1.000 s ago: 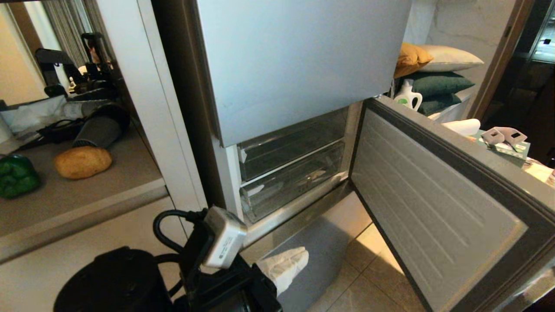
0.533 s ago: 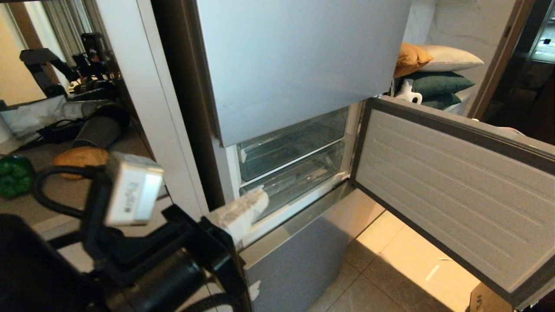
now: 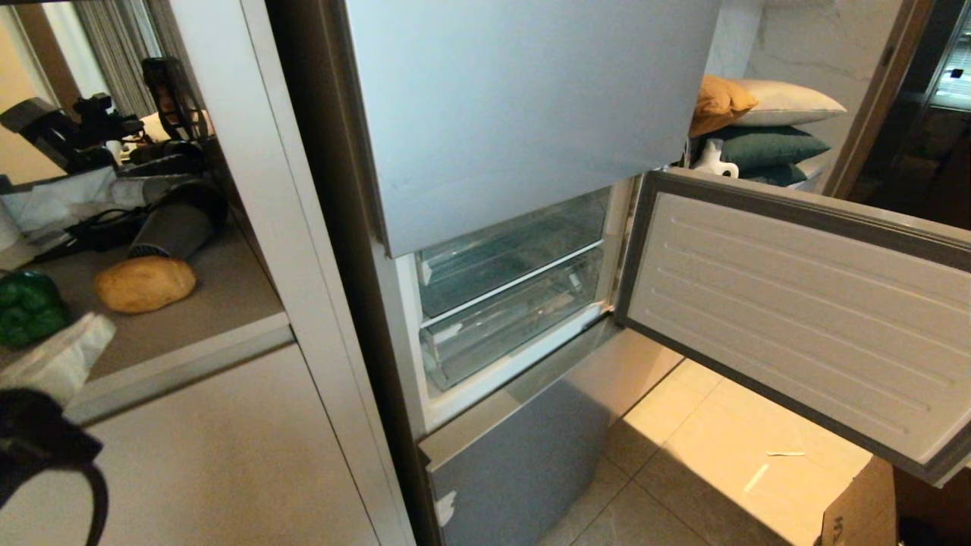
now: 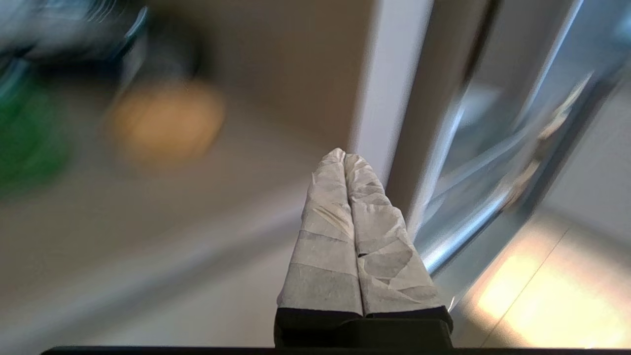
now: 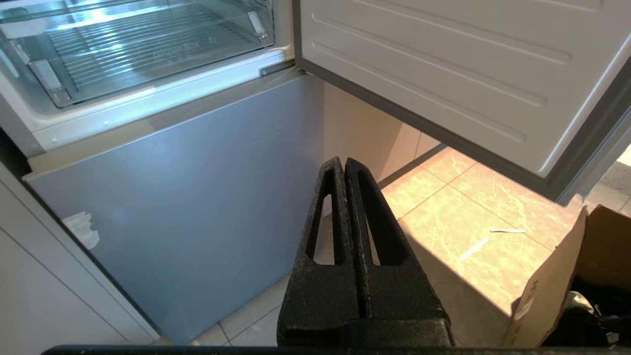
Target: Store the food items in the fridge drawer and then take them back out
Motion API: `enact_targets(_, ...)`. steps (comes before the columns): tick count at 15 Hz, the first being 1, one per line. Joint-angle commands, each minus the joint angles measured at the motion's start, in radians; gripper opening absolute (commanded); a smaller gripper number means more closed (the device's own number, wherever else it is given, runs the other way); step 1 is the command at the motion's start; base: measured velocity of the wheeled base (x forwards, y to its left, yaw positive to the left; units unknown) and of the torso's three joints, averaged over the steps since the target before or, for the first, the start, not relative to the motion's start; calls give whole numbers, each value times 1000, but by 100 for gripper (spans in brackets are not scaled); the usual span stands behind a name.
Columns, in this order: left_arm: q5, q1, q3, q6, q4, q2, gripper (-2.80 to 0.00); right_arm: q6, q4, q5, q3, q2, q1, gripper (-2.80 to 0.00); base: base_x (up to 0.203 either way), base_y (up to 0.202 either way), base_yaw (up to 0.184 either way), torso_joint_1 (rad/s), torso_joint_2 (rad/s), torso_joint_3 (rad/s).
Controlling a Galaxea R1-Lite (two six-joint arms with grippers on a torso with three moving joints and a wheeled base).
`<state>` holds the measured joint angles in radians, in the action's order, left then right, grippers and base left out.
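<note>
A tan potato (image 3: 144, 283) and a dark-green bell pepper (image 3: 26, 307) lie on the grey counter (image 3: 190, 334) left of the fridge. Both show as blurs in the left wrist view, the potato (image 4: 165, 121) and the pepper (image 4: 24, 138). My left gripper (image 3: 97, 327), its fingers wrapped in white, is shut and empty at the counter's front edge, just short of the pepper; its tips (image 4: 344, 155) point toward the counter. The fridge drawer (image 3: 504, 326) sits pushed in with nothing in it (image 5: 138, 54). My right gripper (image 5: 344, 162) hangs shut and empty low before the fridge's bottom panel.
The lower fridge door (image 3: 796, 318) stands swung wide to the right. A flat-fronted clear drawer (image 3: 508, 250) sits above the task drawer. A grey hair dryer (image 3: 171, 224) lies behind the potato. A cardboard box (image 5: 557, 281) stands on the tiled floor at the right.
My left arm has swung from in front of the fridge to the left, up to the counter edge. The lower fridge door has swung further open.
</note>
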<state>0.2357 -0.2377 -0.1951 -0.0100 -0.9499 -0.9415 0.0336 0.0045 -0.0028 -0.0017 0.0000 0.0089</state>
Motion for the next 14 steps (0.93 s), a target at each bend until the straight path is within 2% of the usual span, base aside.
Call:
enact_targets(1, -18, 65, 133, -3, 241, 250, -280, 0, 0, 0, 0, 0, 0, -280, 0, 0, 0, 0, 0, 0)
enact_targets(3, -56, 74, 174, -5, 498, 396, -280, 0, 0, 0, 0, 0, 0, -280, 0, 0, 0, 0, 0, 0)
enact_targets(6, -60, 86, 168, -4, 824, 630, -280, -1, 0, 0, 0, 0, 0, -280, 0, 0, 0, 0, 0, 0)
enact_targets(7, -15, 90, 161, 0, 875, 661, -280, -1, 0, 0, 0, 0, 0, -280, 0, 0, 0, 0, 0, 0)
enact_targets(8, 69, 95, 161, 3, 887, 662, -280, -1, 0, 0, 0, 0, 0, -280, 0, 0, 0, 0, 0, 0)
enact_targets(9, 87, 116, 159, 0, 900, 653, -280, -1, 0, 0, 0, 0, 0, -280, 0, 0, 0, 0, 0, 0)
enact_targets(12, 30, 205, 136, -24, 977, 652, -280, -1, 0, 0, 0, 0, 0, -280, 0, 0, 0, 0, 0, 0)
enact_targets(13, 19, 248, 134, -25, 985, 664, -280, -1, 0, 0, 0, 0, 0, -280, 0, 0, 0, 0, 0, 0)
enact_targets(14, 9, 261, 136, -34, 986, 696, -280, -4, -1, 0, 0, 0, 0, -280, 0, 0, 0, 0, 0, 0)
